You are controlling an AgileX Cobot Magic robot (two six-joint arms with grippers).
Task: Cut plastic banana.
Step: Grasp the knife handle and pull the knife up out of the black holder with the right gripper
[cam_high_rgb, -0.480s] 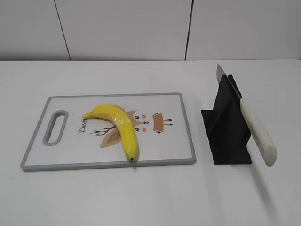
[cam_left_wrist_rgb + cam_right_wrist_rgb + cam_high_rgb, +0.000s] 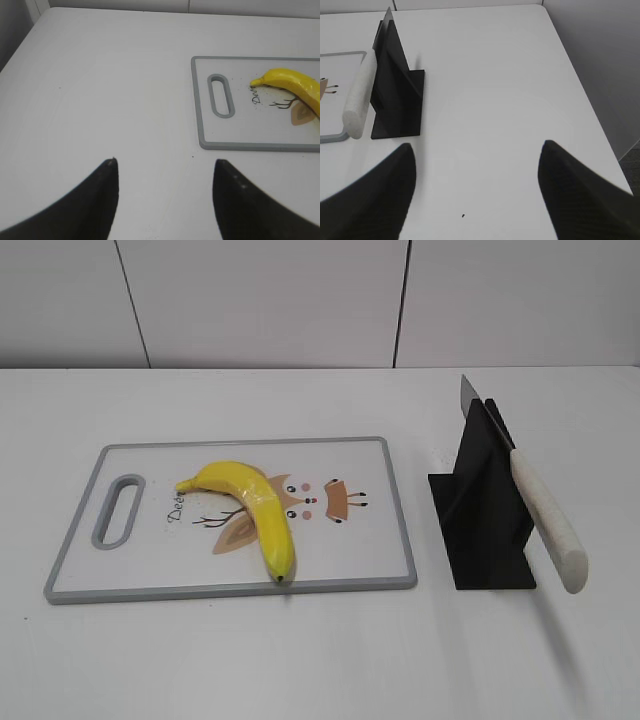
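Banana [image 2: 250, 512] on board [image 2: 380, 570]; knife [image 2: 540, 510] in stand [image 2: 480, 530], seemingly.

1. White table [image 2: 300, 660], smooth matte top, reaching back to a white panelled wall.
2. Grey-rimmed cutting board [image 2: 400, 530] lies flat on it at left-centre, handle slot at its left end.
3. Black knife stand [image 2: 485, 505] sits directly on the table, just right of the board, apart from it.

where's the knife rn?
Exterior view, right side: the knife rests slanted in the black stand, white handle toward the camera, just right of the cutting board. No gripper is touching it.
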